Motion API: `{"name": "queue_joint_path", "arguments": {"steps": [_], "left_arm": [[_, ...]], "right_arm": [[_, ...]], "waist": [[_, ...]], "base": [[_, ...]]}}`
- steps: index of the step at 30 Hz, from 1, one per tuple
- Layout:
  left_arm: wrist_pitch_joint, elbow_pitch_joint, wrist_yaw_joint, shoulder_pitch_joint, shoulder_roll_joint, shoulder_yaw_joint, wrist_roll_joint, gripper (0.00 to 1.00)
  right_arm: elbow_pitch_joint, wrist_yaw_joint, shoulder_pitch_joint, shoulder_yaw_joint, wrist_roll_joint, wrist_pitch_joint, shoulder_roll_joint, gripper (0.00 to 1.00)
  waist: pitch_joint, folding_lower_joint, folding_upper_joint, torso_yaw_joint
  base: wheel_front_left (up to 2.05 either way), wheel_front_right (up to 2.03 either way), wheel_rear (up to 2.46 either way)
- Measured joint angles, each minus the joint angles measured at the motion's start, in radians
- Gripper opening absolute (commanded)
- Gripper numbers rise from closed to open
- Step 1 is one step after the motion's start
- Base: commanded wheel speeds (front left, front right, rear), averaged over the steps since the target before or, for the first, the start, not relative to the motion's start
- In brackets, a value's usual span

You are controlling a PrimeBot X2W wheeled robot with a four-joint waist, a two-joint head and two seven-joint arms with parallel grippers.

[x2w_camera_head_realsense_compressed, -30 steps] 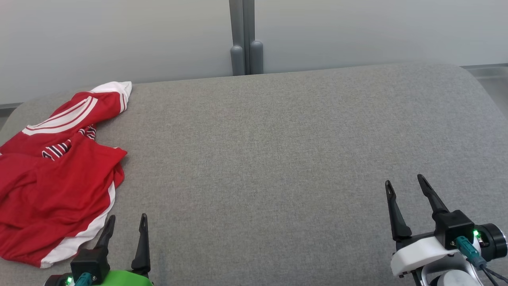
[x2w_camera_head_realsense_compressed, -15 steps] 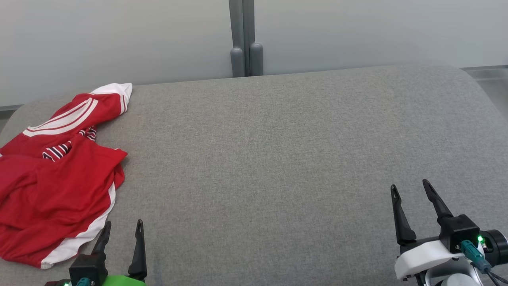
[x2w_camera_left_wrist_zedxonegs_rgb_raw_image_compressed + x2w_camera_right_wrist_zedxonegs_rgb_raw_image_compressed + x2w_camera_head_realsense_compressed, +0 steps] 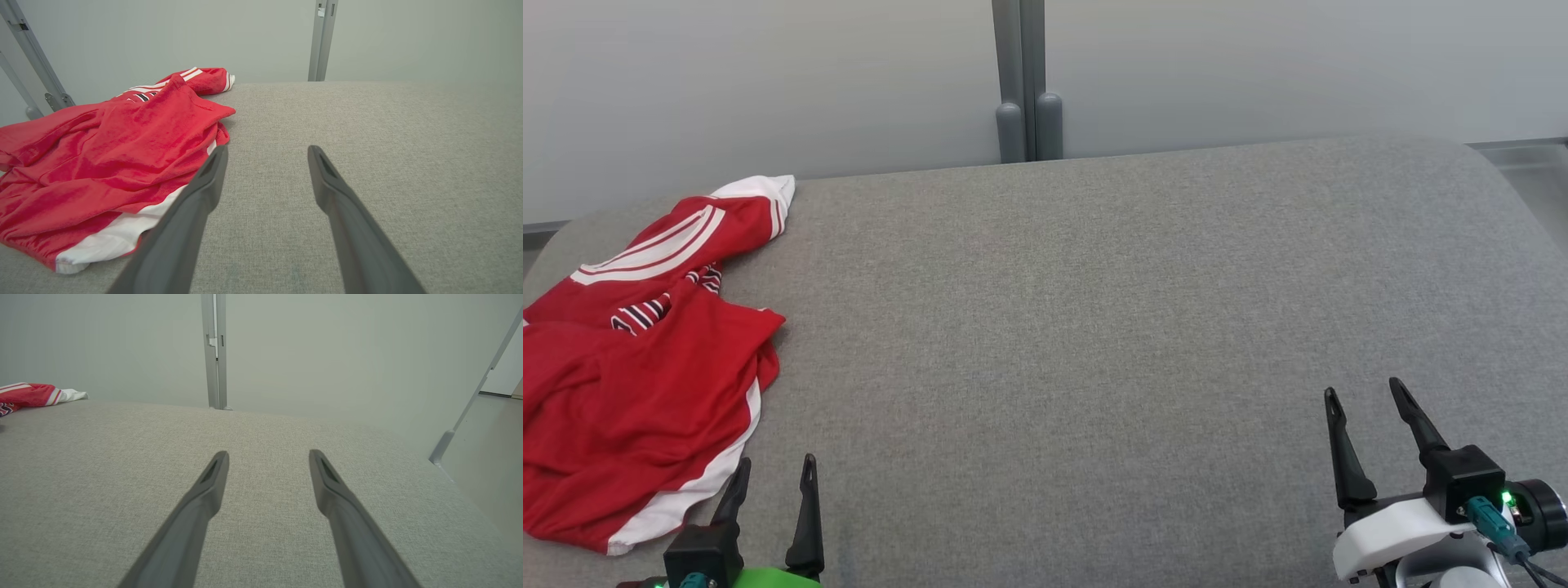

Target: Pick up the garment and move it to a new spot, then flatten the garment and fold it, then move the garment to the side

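L gripper (image 3: 776, 461) sat at the lower left of the head view, its two dark fingers spread apart w/ nothing btwn them. In the left wrist view its left finger lay just beside the garment's white-banded edge; whether it touched couldn't be told. R gripper (image 3: 1363, 388) sat at the lower right, fingers likewise parted and empty, over bare cloth, well apart from the garment.

Garment (image 3: 645, 384) was red w/ white bands and a navy/white striped collar. It lay crumpled at the left end of the grey fabric surface (image 3: 1094, 327), w/ one white-cuffed sleeve reaching toward the far edge. The rest of the surface, from centre to right, lay flat. Behind it stood a pale wall (image 3: 1258, 65) w/ a grey post (image 3: 1021, 82) at mid-width.
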Motion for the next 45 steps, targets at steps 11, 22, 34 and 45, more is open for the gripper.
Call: {"name": "queue_joint_path", "arguments": {"steps": [11, 22, 34, 45], "left_arm": [[0.0, 0.0, -0.003, -0.002, -0.003, -0.005, 0.009, 1.0], [0.0, 0.002, -0.003, -0.005, -0.004, -0.006, 0.012, 1.0], [0.0, -0.02, -0.003, 0.047, 0.009, 0.05, 0.011, 1.0], [0.014, 0.068, -0.003, -0.028, 0.002, 0.044, -0.024, 1.0]], "right_arm": [[0.0, 0.0, 0.009, 0.01, 0.005, 0.0, -0.004, 1.0], [-0.001, 0.0, 0.025, 0.026, 0.006, 0.0, -0.005, 1.0], [0.018, 0.0, 0.011, 0.087, 0.014, 0.0, -0.003, 1.0], [0.002, 0.0, 0.003, 0.101, 0.015, 0.0, -0.016, 1.0]], "waist": [[0.001, 0.0, 0.0, 0.024], [-0.006, 0.0, 0.0, 0.163], [-0.025, 0.0, 0.0, 0.395], [0.0, 0.0, 0.0, 0.451]], "base": [[0.0, 0.0, 0.0], [0.0, 0.0, 0.0], [0.0, 0.0, 0.0], [0.0, 0.0, 0.0]]}}
